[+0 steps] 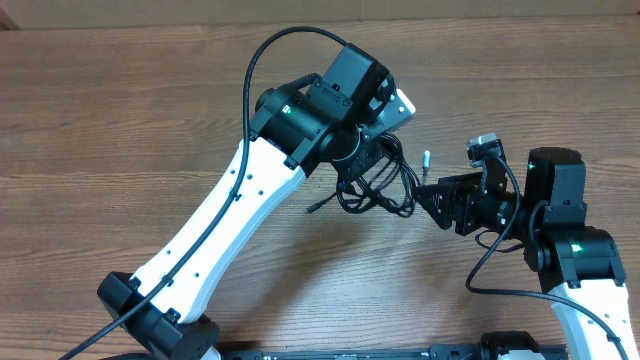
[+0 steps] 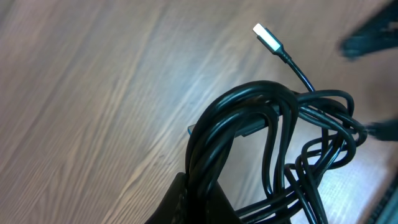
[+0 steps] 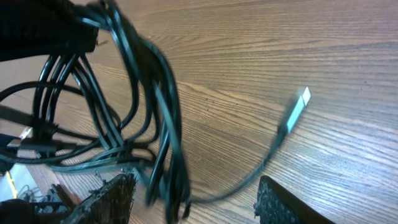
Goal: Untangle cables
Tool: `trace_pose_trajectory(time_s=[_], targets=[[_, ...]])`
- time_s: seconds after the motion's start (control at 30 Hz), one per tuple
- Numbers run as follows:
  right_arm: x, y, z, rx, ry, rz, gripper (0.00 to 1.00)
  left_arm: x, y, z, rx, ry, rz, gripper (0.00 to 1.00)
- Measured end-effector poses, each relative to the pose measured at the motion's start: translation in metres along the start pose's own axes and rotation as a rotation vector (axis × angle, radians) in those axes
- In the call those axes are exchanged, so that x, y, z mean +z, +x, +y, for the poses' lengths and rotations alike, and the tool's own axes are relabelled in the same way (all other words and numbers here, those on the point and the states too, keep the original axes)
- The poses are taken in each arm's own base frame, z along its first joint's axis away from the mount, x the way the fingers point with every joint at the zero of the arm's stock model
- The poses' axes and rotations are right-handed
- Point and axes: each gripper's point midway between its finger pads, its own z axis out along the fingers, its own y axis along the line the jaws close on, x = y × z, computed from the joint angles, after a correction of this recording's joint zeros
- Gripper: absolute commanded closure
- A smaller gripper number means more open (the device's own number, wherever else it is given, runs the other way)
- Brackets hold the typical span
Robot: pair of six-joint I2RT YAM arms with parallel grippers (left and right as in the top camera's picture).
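Left claw [image 1: 362, 168] pinches the knot of thin black bendy cables [image 1: 380, 192]. Right claw [image 3: 193, 202] is wide beside it; next it should grab 1 loose cord [image 3: 273, 146].

Brown wood-grain table [image 1: 120, 120] under soft, even light, faint pale sheen.

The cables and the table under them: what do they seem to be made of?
The cables look like cords with a black rubber or plastic jacket, smooth and slightly glossy: light streaks run along their curves. The plug tip seems bare metal, bright silver. The table shows brown wood grain, softly shiny; whether solid wood or laminate, I cannot tell.
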Motion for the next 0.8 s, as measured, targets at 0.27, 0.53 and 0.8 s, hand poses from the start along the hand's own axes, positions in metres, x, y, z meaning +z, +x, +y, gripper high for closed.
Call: trace_pose_trajectory(time_s=[0.27,0.53,0.8], targets=[[0.000,0.000,0.002,-0.043,-0.010,0.000,0.76,-0.003,-0.001,-0.031,0.121,0.174,-0.032,0.96],[0.000,0.000,0.006,-0.067,-0.031,0.000,0.96,-0.004,-0.003,-0.035,0.146,0.201,-0.046,0.96],[0.000,-0.003,0.007,-0.046,-0.039,-0.011,0.96,-0.004,-0.004,-0.034,0.147,0.201,-0.053,0.96]])
